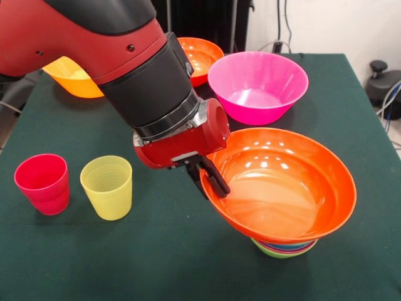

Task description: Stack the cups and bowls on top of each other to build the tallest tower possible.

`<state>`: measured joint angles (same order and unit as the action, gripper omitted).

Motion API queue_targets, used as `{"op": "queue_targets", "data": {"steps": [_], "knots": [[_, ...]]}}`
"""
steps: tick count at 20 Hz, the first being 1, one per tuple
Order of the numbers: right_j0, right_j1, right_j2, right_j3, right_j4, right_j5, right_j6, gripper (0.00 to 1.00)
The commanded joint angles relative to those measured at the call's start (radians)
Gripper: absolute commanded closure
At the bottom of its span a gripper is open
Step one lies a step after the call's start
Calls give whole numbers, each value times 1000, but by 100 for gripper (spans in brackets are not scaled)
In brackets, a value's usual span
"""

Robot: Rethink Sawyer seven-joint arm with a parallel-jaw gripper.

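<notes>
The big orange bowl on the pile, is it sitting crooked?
Yes. The big orange bowl tops the tower but tilts, and is far wider than the bowls under it. The gripper has its jaws at the raised left rim.

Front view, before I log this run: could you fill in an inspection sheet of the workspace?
Surface: dark green cloth table, flat.
Job's things: large glossy orange bowl tops the nested tower; pink bowl, second orange bowl and yellow-orange bowl stand apart; red ribbed tumbler and translucent yellow tumbler upright, side by side.
Clutter: nothing seen.
Grippers: gripper at the large bowl's rim; grip unclear.
Cables: cables at right, off the table.
Surroundings: white wall.
</notes>
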<state>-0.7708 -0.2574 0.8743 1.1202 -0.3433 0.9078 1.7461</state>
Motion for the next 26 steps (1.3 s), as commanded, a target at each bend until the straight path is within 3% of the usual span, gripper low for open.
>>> {"op": "queue_targets", "data": {"steps": [1,7,26], "knots": [[26,5,-15,10,-32,89,-246,100],[12,-25,-18,96,-34,36,-192,100],[13,-2,-10,75,-37,25,-215,100]]}}
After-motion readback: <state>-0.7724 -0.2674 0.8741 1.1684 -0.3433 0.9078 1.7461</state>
